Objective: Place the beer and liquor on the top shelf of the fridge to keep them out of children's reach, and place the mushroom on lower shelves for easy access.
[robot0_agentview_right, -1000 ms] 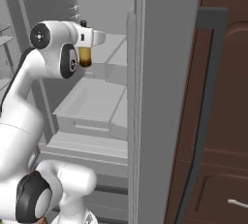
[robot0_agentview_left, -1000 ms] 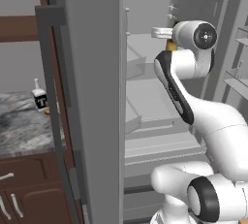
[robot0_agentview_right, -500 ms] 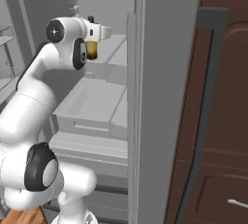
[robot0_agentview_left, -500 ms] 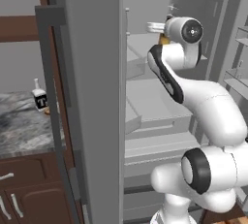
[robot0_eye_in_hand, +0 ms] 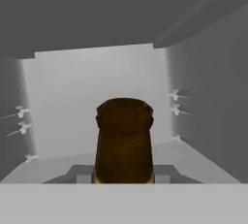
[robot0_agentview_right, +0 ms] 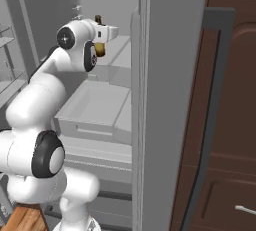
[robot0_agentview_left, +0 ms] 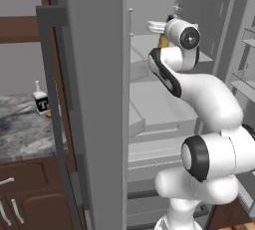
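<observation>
From my console, the beer [robot0_eye_in_hand: 124, 140] shows just its upper body — the lower part is hidden behind the gripper in the hand view. In the base views the wrist hides most of it, fingertips too — the liquor [robot0_agentview_left: 41, 102] label is unreadable.

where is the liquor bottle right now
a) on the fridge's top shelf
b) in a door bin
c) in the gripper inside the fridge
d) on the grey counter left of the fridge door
d: the liquor stands on the counter outside the fridge, while the gripper up inside the fridge holds the beer.
</observation>
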Controlling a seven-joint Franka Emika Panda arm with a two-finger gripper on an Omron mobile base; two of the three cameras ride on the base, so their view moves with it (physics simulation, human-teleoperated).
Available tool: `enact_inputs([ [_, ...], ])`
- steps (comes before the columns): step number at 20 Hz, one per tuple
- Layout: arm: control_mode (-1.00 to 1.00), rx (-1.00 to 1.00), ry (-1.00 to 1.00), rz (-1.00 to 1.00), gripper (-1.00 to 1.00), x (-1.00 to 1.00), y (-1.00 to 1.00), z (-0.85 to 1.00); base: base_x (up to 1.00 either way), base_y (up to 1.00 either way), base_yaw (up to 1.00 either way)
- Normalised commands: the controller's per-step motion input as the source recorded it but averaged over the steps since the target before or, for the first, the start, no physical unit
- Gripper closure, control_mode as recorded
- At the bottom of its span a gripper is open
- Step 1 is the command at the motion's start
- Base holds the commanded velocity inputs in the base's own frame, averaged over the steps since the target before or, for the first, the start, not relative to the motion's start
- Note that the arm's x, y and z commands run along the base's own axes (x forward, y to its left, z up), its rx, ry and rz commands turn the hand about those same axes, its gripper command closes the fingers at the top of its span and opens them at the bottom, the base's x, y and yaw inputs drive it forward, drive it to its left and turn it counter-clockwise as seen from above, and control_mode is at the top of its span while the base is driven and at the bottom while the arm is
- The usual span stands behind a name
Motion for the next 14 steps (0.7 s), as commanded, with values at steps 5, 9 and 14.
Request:
enact_inputs([
  [5, -1.0, 0.0, 0.01, 0.0, 1.0, 0.42, 0.0, 0.0, 0.0, 0.0, 0.0],
  [9, -1.0, 0.0, 0.09, 0.01, 1.0, 0.46, 0.0, -0.01, 0.0, 0.0, 0.0],
  [14, -1.0, 0.0, 0.08, 0.01, 1.0, 0.44, 0.0, -0.17, 0.0, 0.0, 0.0],
])
